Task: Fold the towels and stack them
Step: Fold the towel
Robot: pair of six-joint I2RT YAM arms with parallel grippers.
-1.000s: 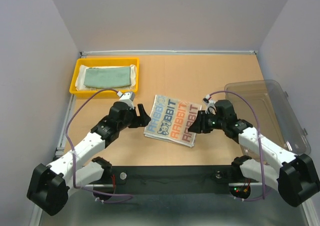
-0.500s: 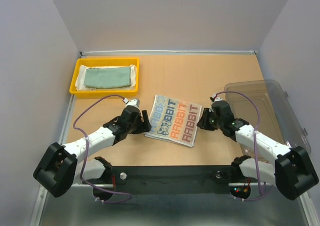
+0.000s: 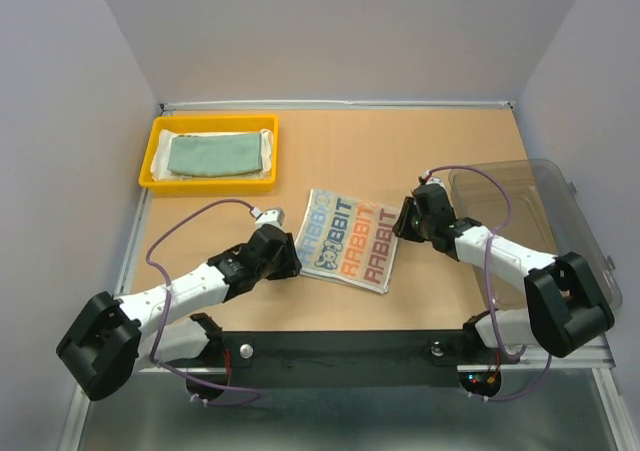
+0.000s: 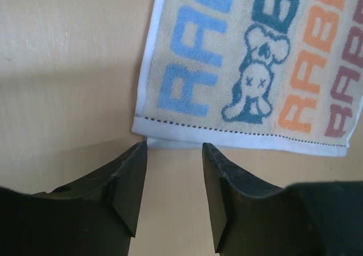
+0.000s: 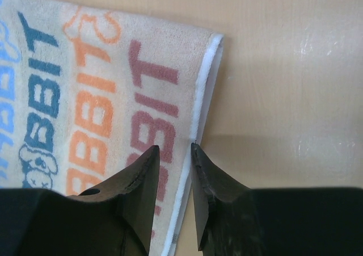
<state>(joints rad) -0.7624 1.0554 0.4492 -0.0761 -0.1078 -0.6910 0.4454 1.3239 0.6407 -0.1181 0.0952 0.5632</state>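
The letter-print towel [image 3: 345, 237] lies folded flat at the table's middle. My left gripper [image 3: 290, 262] is open and low at the towel's near-left corner. In the left wrist view the gripper [image 4: 173, 149] has its jaws apart just short of the towel's white hem [image 4: 238, 138]. My right gripper [image 3: 404, 220] is at the towel's right edge. In the right wrist view the gripper [image 5: 174, 149] has its jaws narrowly apart, astride the white edge [image 5: 199, 103]. A pale teal-green towel [image 3: 215, 154] lies folded on a white towel [image 3: 266, 141] in the tray.
The yellow tray [image 3: 150, 163] sits at the far left of the table. A clear plastic bin [image 3: 545, 211] stands at the right, close behind my right arm. A black rail [image 3: 330, 351] runs along the near edge.
Both grippers have dropped and closed in on the letter-print towel. The left one went to its near-left corner. The right one went to its right edge. The towel has not moved.
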